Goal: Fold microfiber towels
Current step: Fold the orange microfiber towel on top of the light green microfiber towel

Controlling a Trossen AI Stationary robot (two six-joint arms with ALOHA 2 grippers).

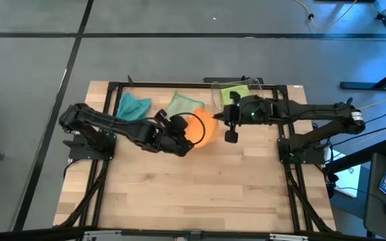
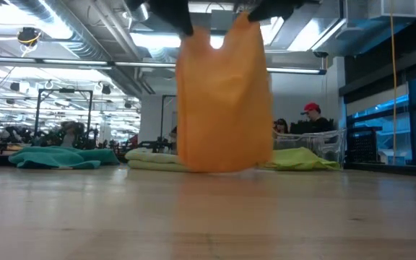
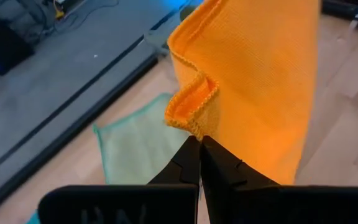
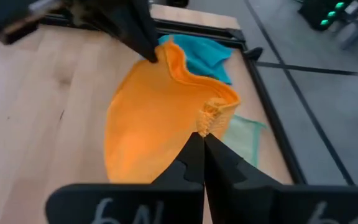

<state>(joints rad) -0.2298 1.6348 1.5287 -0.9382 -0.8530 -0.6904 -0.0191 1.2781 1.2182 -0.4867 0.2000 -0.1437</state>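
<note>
Orange towel (image 2: 224,97) hangs above the tabletop (image 1: 200,184), corners clamped by left gripper (image 3: 199,144) and right gripper (image 4: 202,138); wrist and low views show those pinches.

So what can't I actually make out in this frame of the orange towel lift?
- Low view: both grippers cut off by the top edge; only their fingertips show.
- Low view: the orange towel hides the right end of the pale sage towel.
- High view: the left gripper and right gripper fingers are too small to read.
- Clear bin: its inside is too small to read around the lime green towel.
</note>
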